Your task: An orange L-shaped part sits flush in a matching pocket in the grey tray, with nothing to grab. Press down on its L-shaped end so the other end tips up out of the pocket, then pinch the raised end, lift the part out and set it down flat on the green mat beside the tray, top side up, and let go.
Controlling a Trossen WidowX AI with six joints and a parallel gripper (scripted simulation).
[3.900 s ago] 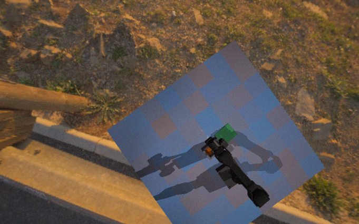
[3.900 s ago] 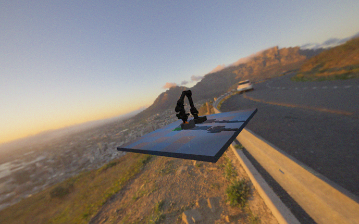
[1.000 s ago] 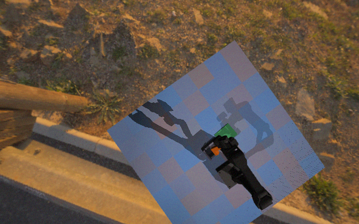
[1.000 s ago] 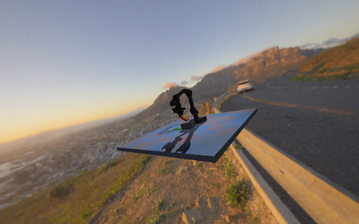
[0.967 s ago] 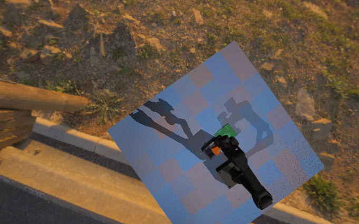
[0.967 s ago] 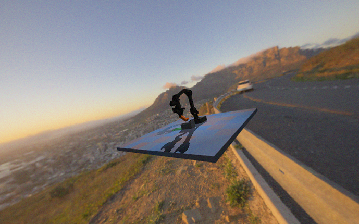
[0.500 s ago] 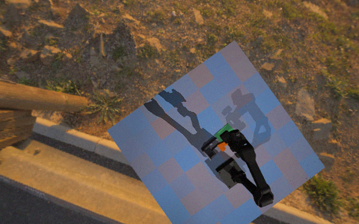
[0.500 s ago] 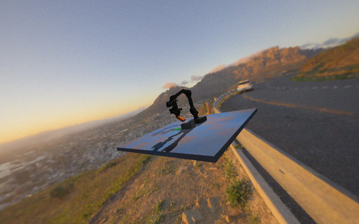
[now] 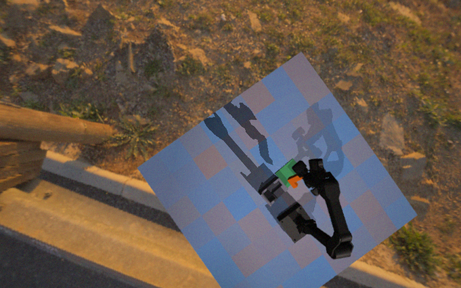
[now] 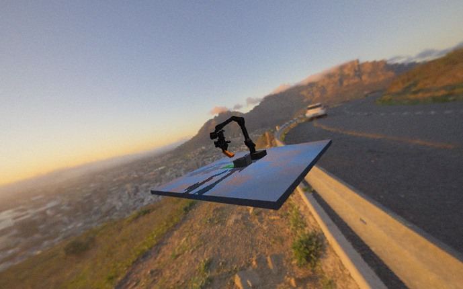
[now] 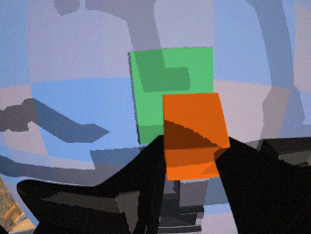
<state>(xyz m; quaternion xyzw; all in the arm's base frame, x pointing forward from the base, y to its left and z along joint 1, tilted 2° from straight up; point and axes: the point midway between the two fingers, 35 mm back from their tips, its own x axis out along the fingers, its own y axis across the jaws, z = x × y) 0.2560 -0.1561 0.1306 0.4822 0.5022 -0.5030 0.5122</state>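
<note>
My gripper (image 9: 298,175) (image 10: 224,149) (image 11: 188,140) is shut on the orange part (image 9: 294,181) (image 10: 229,154) (image 11: 194,111). The part hangs tilted in the air, one end between the fingers and the other sloping down and away. The green mat (image 9: 284,173) (image 10: 227,166) (image 11: 149,109) lies below; in the wrist view the part overlaps its lower right portion. The grey tray (image 11: 199,188) is beside the mat, partly hidden behind the part and fingers in the wrist view. Its pocket is mostly hidden.
The arm's dark base stands beside the tray. The checkered blue and pinkish table (image 9: 212,194) (image 10: 279,177) (image 11: 74,106) carries long dark shadows of the arm, and one falls across the mat.
</note>
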